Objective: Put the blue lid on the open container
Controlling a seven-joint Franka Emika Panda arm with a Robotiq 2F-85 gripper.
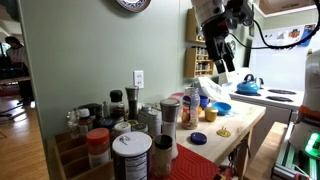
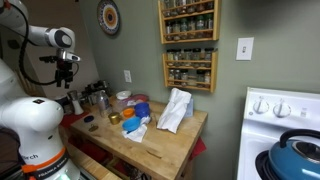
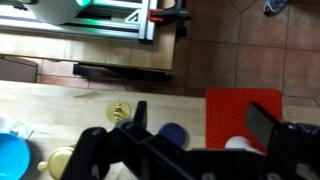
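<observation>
The blue lid lies flat on the wooden table, close to a red mat. It also shows as a small dark blue disc in an exterior view. The open container, a tall slim pale and orange jar, stands among other jars near the wall. My gripper is open and empty. It hangs high above the table in both exterior views, with the lid below it, just inside one finger.
A blue bowl and crumpled white paper sit on the table. A small yellow object lies near the table edge. Several jars crowd one end. A blue kettle stands on the stove.
</observation>
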